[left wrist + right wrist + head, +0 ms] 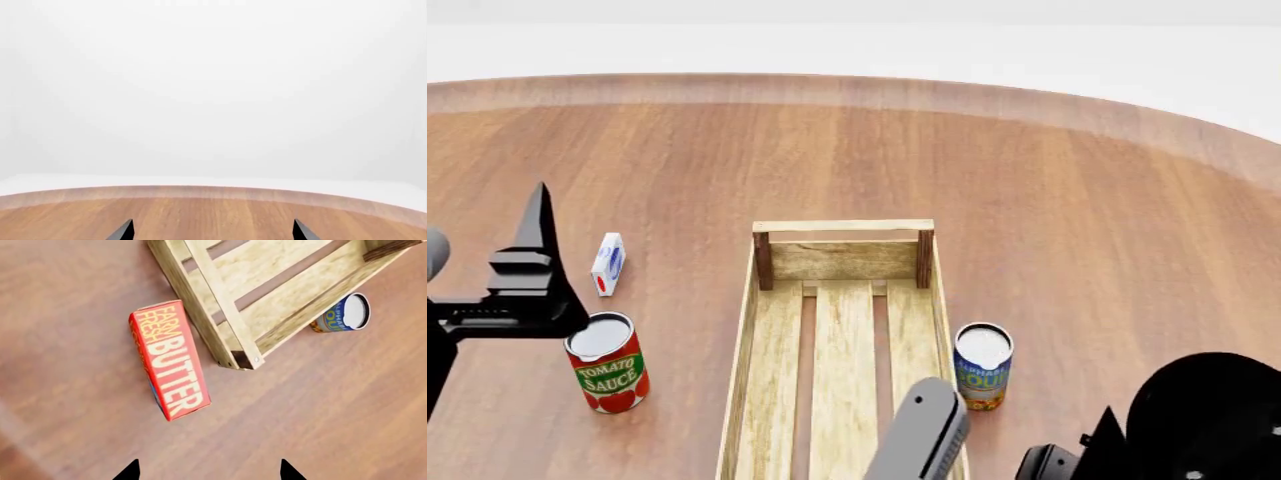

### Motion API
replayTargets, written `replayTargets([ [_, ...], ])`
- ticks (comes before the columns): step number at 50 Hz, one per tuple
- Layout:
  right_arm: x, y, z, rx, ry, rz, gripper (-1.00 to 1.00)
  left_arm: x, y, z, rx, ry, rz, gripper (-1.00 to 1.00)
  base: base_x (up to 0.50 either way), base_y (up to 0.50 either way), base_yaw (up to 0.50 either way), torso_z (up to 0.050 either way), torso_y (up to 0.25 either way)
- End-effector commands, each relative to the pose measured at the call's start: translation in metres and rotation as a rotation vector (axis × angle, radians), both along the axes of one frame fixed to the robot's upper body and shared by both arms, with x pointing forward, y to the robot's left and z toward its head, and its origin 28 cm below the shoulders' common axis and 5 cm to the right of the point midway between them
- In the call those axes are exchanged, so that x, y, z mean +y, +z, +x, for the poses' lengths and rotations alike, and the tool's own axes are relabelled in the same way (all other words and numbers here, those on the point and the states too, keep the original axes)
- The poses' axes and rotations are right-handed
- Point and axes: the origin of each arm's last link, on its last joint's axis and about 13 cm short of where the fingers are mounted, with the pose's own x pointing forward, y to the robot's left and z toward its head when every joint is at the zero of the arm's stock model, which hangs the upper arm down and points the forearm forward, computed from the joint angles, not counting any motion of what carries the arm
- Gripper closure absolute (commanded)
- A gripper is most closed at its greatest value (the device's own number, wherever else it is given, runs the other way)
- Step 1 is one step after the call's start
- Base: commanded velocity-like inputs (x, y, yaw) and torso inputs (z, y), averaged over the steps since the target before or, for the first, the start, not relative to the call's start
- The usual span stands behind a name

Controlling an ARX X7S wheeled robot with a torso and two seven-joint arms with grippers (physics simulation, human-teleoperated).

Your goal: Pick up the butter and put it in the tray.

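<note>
Our right gripper (208,471) hovered above the table (80,280), jaws spread and holding nothing. The butter (170,360) lay ahead of the jaws, apart from both tips, one long side just beside the tray (230,325) near its corner post. Bare wood lay open on its other side. Our left gripper (213,232) pointed over the table's edge, jaws spread, nothing between them.

My head camera looks forward and down over the table (1068,200) and tray (843,330). My right wrist camera faces down, close over the tray's (227,330) corner, sharing it and the blue can (982,365) (343,314). My left wrist camera looks level across the table's (213,217) far edge.
</note>
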Motion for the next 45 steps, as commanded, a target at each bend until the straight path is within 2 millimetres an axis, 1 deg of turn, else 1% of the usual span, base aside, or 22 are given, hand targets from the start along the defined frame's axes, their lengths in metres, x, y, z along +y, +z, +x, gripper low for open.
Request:
replayTargets([
  [1, 0.000, -0.008, 0.008, 0.004, 0.024, 0.020, -1.00, -0.001, -0.001, 0.000, 0.002, -0.003, 0.002, -1.00, 0.00, 0.00, 0.00, 0.000, 0.000],
  [10, 0.001, -0.019, 0.014, 0.015, 0.044, 0.045, -1.00, -0.001, 0.000, -0.001, -0.001, -0.006, 0.004, -1.00, 0.00, 0.00, 0.00, 0.000, 0.000],
  [25, 0.005, -0.037, 0.031, 0.037, 0.076, 0.082, -1.00, -0.001, 0.000, 0.000, -0.001, -0.007, 0.005, -1.00, 0.00, 0.00, 0.00, 0.000, 0.000],
  [34, 0.004, -0.045, 0.034, 0.052, 0.081, 0.089, -1.00, -0.001, -0.001, -0.001, 0.000, -0.007, 0.005, -1.00, 0.00, 0.00, 0.00, 0.000, 0.000],
  [45, 0.004, -0.061, 0.040, 0.082, 0.083, 0.117, -1.00, -0.001, -0.002, -0.001, 0.001, -0.008, 0.007, -1.00, 0.00, 0.00, 0.00, 0.000, 0.000],
])
